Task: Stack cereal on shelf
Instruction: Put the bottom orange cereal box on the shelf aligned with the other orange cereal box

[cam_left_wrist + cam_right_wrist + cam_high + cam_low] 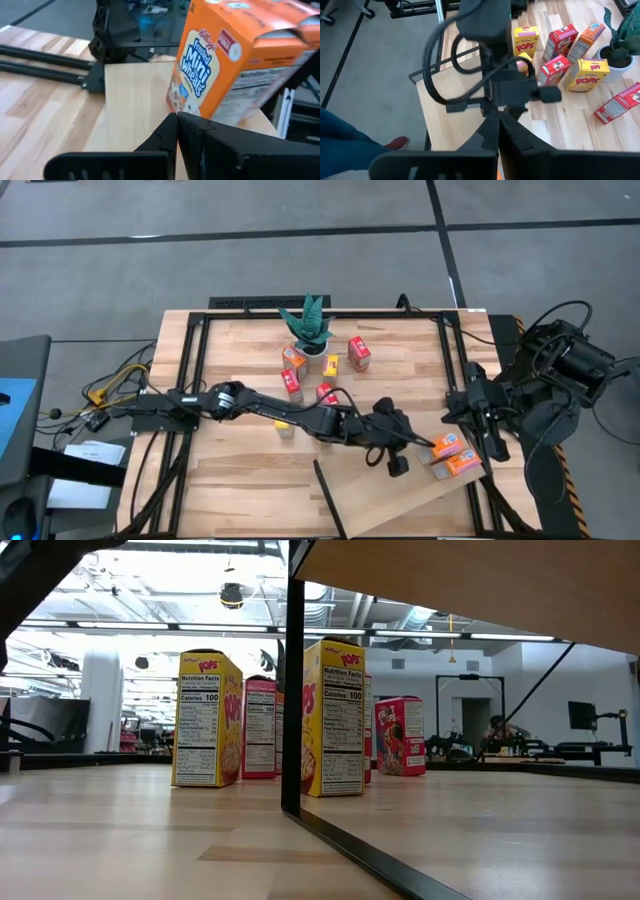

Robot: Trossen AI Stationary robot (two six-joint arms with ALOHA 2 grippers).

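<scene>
Pressing together, your left gripper [415, 443] has empty jaws, just beside two orange cereal boxes [452, 457] on the pale shelf [400, 500]. Right gripper [478, 430]: jaws likewise shut, over the same boxes. Remaining cereal [325, 370] stands by the plant [308, 325].

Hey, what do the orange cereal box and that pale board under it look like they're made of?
The orange cereal box looks like thin printed cardboard with a slight sheen: folded edges and printed lettering show. The pale board looks like smooth light wood or a wood veneer, with faint grain and no plank seams; which of the two I cannot tell.
</scene>
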